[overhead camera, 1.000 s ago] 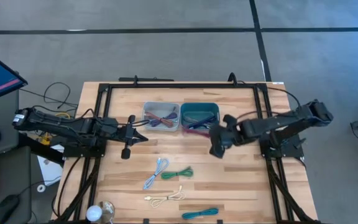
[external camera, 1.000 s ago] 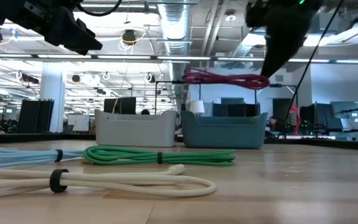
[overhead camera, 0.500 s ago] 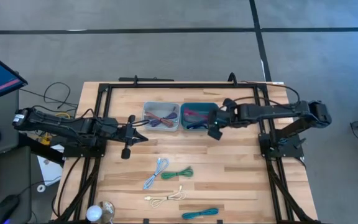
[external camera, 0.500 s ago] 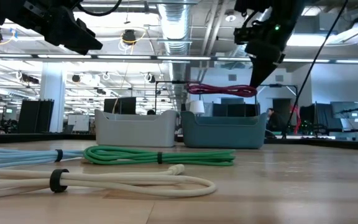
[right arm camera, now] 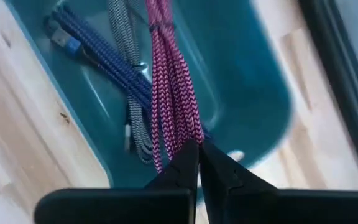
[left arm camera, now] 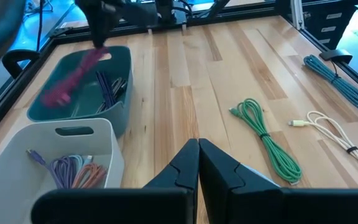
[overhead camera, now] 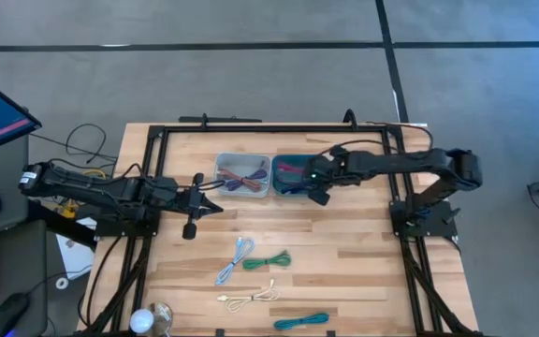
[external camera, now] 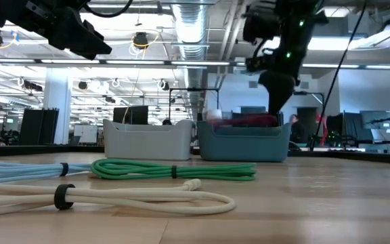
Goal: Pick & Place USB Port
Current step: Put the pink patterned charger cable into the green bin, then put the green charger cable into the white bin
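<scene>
Over the teal bin [overhead camera: 299, 174]: right gripper [overhead camera: 318, 178], fingers clamped on pink cable [right arm camera: 171, 93] trailing from fingertips into bin. Beside the white bin [overhead camera: 242, 176]: left gripper [overhead camera: 215, 209], fingers closed, empty.

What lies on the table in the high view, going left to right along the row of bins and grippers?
left gripper → grey bin → teal bin → right gripper, fingers shut on the pink cable over the teal bin.
</scene>
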